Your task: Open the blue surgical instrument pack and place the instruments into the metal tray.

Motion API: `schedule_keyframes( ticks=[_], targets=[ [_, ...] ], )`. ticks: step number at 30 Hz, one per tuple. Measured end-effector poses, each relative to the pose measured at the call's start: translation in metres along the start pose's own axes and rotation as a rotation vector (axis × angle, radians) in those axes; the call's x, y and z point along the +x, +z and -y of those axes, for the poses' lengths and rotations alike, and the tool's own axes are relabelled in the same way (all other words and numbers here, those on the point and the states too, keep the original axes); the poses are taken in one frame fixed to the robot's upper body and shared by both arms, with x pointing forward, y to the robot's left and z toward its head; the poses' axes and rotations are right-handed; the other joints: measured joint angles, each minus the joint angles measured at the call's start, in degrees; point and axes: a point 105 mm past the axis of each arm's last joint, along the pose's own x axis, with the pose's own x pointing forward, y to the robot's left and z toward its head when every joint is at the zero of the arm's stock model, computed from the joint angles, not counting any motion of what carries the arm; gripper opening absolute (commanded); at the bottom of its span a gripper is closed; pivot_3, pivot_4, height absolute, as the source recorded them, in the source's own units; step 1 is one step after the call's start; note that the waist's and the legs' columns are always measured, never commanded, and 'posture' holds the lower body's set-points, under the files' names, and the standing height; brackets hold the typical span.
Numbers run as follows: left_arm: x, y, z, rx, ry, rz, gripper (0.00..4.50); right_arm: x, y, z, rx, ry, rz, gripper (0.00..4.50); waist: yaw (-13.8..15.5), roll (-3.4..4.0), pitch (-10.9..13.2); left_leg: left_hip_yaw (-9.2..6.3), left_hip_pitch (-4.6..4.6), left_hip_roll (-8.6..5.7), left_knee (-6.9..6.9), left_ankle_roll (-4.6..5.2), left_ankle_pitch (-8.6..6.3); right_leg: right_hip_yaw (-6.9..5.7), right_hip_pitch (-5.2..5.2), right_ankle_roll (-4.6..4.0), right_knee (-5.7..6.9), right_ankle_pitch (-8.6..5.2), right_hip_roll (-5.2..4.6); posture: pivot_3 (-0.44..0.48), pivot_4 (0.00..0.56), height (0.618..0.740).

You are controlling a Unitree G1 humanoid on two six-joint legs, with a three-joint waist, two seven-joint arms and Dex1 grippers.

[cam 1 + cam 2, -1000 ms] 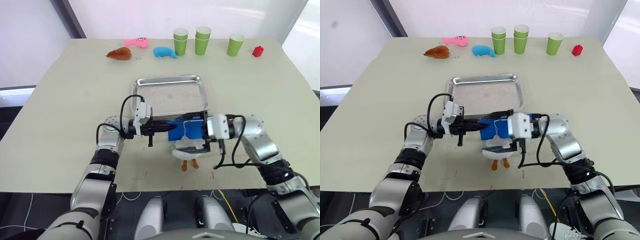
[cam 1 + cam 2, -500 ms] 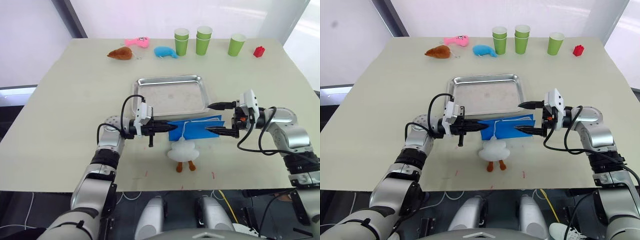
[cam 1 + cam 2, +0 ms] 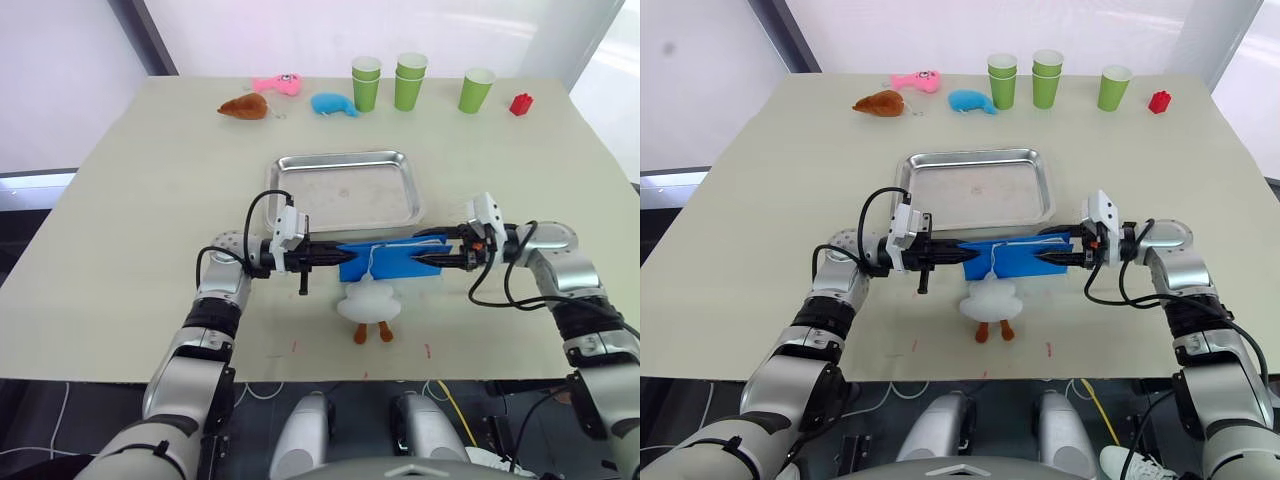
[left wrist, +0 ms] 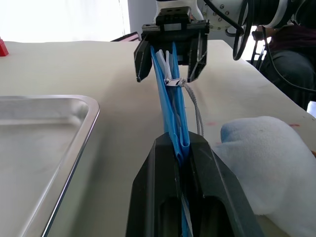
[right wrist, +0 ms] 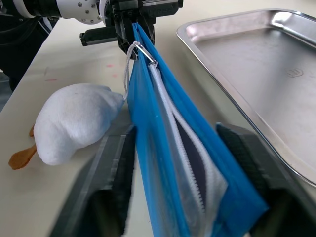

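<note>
**Pack held on edge between both pincers, just in front of the tray**

I see the blue surgical instrument pack (image 3: 390,260) standing on its long edge above the bench (image 3: 130,200), stretched between my two arms. My left pincer (image 4: 178,148) is clamped narrow on one end of the pack. My right pincer (image 5: 180,163) is about half open and closing, one finger on either side of the other end; I cannot tell whether the fingers touch the fabric. The zip along the top edge is partly open at the right-hand end, showing white teeth and a dark gap; a white cord (image 5: 129,61) hangs from the zip puller (image 4: 170,81).

The metal tray (image 3: 283,165) lies flat just beyond the pack, apart from it. A white plush duck (image 3: 368,303) with orange feet lies on the near side, close under the pack.

At the far edge of the bench: green cups (image 3: 407,80), a red block (image 3: 520,103), and three plush toys, brown (image 3: 243,105), pink (image 3: 275,84) and blue (image 3: 332,103).
</note>
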Motion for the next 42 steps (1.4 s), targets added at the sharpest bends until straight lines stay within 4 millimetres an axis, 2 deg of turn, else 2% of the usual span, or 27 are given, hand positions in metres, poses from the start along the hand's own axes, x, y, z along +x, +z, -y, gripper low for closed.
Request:
schedule_keyframes(
  ticks=[2,8,11,12,13,15,18,24,26,31,36,39,42],
  targets=[
    [0.000,0.000,0.000,0.000,0.001,0.000,0.00,-0.001,-0.001,-0.001,0.006,0.013,0.000,0.02,-0.02,0.00,0.00,0.00,0.00,0.00,0.00,0.00,0.00,0.00,0.00,0.00,0.00,0.00,0.00,0.000,0.150,0.740],
    [0.000,0.000,0.000,0.011,0.000,-0.010,0.00,-0.001,-0.002,-0.004,0.012,0.035,0.006,0.02,-0.04,0.00,0.00,0.00,0.00,0.00,0.00,0.00,0.00,0.00,0.00,0.00,0.01,0.00,0.00,0.000,0.150,0.740],
    [-0.002,-0.002,0.000,0.009,0.003,-0.038,1.16,-0.001,-0.002,-0.003,0.015,0.039,0.010,0.00,-0.09,0.00,0.00,-0.01,0.00,0.00,0.00,0.00,0.00,0.01,0.00,0.00,0.01,0.00,0.00,0.000,0.150,0.740],
    [-0.002,-0.008,0.003,-0.011,0.001,-0.058,1.83,-0.001,-0.002,-0.003,0.014,0.040,0.014,0.00,-0.15,0.00,0.00,-0.01,0.00,0.00,-0.01,0.00,0.00,0.02,-0.01,0.00,0.00,0.00,0.01,0.000,0.150,0.740],
    [-0.002,-0.010,0.004,-0.020,0.001,-0.062,2.13,-0.001,-0.002,-0.003,0.014,0.040,0.014,0.00,-0.16,0.00,0.01,-0.02,-0.01,0.01,-0.01,0.00,0.00,0.02,-0.02,0.00,0.01,0.00,0.01,0.000,0.150,0.740],
    [-0.005,-0.015,0.008,-0.046,0.000,-0.074,3.09,-0.002,-0.001,-0.003,0.007,0.041,0.017,0.00,-0.19,0.00,0.01,-0.04,-0.04,0.02,-0.01,0.00,0.00,0.02,-0.05,0.00,0.01,0.00,0.02,0.000,0.150,0.740],
    [-0.013,-0.007,0.007,-0.018,0.007,-0.089,4.40,-0.002,-0.002,-0.003,0.007,0.043,0.018,0.00,-0.21,0.00,0.01,-0.10,-0.03,0.03,-0.01,0.00,0.00,0.04,-0.05,0.00,0.02,0.00,0.01,0.000,0.150,0.740],
    [-0.021,0.015,0.018,0.037,0.003,-0.077,4.46,-0.004,-0.002,-0.003,0.001,0.055,0.018,0.00,-0.18,0.01,0.02,-0.25,-0.03,0.04,-0.01,0.00,0.00,0.07,-0.05,0.00,-0.01,0.00,-0.02,0.000,0.150,0.740],
    [-0.022,0.028,0.027,0.065,-0.001,-0.059,4.46,-0.004,-0.003,-0.003,0.003,0.055,0.018,0.00,-0.13,0.01,0.02,-0.26,-0.03,0.07,-0.01,0.00,0.00,0.07,-0.05,0.00,0.00,0.00,-0.03,0.000,0.150,0.740],
    [-0.011,0.042,0.042,0.099,-0.025,-0.036,4.46,-0.005,-0.003,-0.003,0.002,0.053,0.018,0.00,-0.07,0.01,0.02,-0.24,-0.02,0.06,-0.02,0.00,0.00,0.08,-0.05,0.00,-0.01,0.00,-0.04,0.000,0.150,0.740],
    [0.011,0.035,0.059,0.086,-0.068,-0.037,4.46,-0.006,-0.003,-0.003,0.002,0.052,0.018,0.00,-0.07,0.02,0.02,-0.22,0.00,0.04,-0.02,0.00,0.00,0.10,-0.04,0.00,-0.01,0.00,-0.03,0.000,0.150,0.740],
    [0.024,0.013,0.068,0.062,-0.092,-0.089,4.46,-0.006,-0.003,-0.001,0.004,0.047,0.018,0.00,-0.04,0.02,0.02,-0.19,0.00,0.03,-0.02,0.00,0.00,0.11,-0.05,0.00,-0.01,0.00,-0.03,0.000,0.150,0.740],
    [0.026,0.000,0.064,0.061,-0.071,-0.125,4.46,-0.006,-0.003,-0.001,0.006,0.046,0.018,0.00,-0.04,0.02,0.02,-0.20,0.01,0.03,-0.02,0.00,0.00,0.11,-0.05,-0.01,0.00,0.00,-0.02,0.000,0.150,0.740]
  ],
)
